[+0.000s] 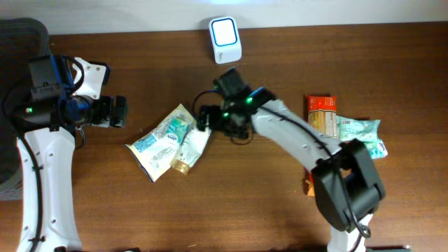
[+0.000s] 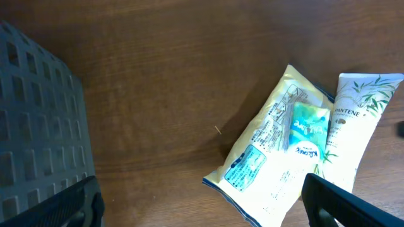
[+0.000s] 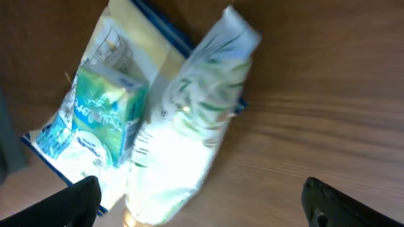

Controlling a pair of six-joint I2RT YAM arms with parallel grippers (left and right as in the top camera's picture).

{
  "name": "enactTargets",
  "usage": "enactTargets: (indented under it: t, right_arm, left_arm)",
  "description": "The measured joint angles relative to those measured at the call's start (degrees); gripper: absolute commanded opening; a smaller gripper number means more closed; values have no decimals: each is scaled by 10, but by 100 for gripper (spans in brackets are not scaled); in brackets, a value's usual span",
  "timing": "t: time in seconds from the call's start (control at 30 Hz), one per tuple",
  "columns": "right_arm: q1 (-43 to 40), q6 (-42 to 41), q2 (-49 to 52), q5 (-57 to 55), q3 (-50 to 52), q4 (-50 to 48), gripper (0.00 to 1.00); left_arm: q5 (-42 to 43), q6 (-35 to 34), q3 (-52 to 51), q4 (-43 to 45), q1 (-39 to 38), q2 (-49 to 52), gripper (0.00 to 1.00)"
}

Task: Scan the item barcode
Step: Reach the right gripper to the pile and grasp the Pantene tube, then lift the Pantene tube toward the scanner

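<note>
1. At the table's middle, the white tube (image 1: 191,148) lies flat, overlapping a yellow pouch (image 1: 148,152) that has a small green box (image 1: 176,129) on it.
2. Right gripper (image 1: 203,120) hovers by the tube's crimped end, fingers spread wide, empty.
3. Left gripper (image 1: 120,112), left of the pouch, is spread and empty.
4. Scanner (image 1: 225,38) sits at the far edge.

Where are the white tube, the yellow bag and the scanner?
white tube (image 2: 356,120), left wrist view, middle of its body.
yellow bag (image 2: 259,148), left wrist view, its printed front.
scanner (image 1: 225,35), overhead view, its lit screen.
</note>
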State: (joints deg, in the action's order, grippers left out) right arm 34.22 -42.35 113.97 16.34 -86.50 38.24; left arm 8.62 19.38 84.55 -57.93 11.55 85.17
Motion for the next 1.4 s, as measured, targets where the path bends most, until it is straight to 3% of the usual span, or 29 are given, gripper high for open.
enactTargets:
  t: [0.2, 0.27, 0.4, 0.47, 0.57, 0.63, 0.7, 0.73, 0.77, 0.83, 0.87, 0.93, 1.1, 1.23, 1.27, 1.4]
  right_arm:
    - [82, -94, 78, -71, 3, -83, 86]
    - [83, -98, 83, -73, 3, -87, 67]
    - [83, -102, 83, -77, 3, -87, 15]
    - [83, -95, 83, -79, 2, -81, 7]
    - [83, -73, 83, -77, 0, -74, 8]
    - [78, -17, 83, -59, -4, -67, 16]
    - [53, 118, 83, 21, -22, 22, 20]
    - [32, 180, 83, 46, -29, 53, 31]
    - [17, 224, 81, 57, -45, 106, 35]
    - [-27, 329, 63, 71, -63, 174, 63]
    - [-57, 383, 53, 73, -71, 200, 70]
    - [-71, 427, 50, 77, -75, 228, 75]
    - [-82, 456, 50, 78, -63, 233, 78]
    - [-39, 459, 50, 78, -37, 208, 78]
    - [-28, 459, 51, 78, -25, 197, 73]
    - [-23, 460, 53, 80, 19, 163, 35]
  left_arm:
    - [0, 0, 0, 0, 0, 0, 99]
    - [0, 0, 0, 0, 0, 0, 100]
    - [0, 0, 0, 0, 0, 0, 99]
    - [0, 0, 0, 0, 0, 0, 99]
    - [0, 0, 0, 0, 0, 0, 99]
    - [0, 0, 0, 0, 0, 0, 99]
    - [0, 0, 0, 0, 0, 0, 99]
    - [0, 0, 0, 0, 0, 0, 99]
    - [0, 0, 0, -1, 0, 0, 99]
    - [0, 0, 0, 0, 0, 0, 99]
    - [0, 0, 0, 0, 0, 0, 99]
    - [0, 0, 0, 0, 0, 0, 99]
    - [0, 0, 0, 0, 0, 0, 99]
    - [0, 0, 0, 0, 0, 0, 99]
    - [0, 0, 0, 0, 0, 0, 99]
    - [0, 0, 0, 0, 0, 0, 99]
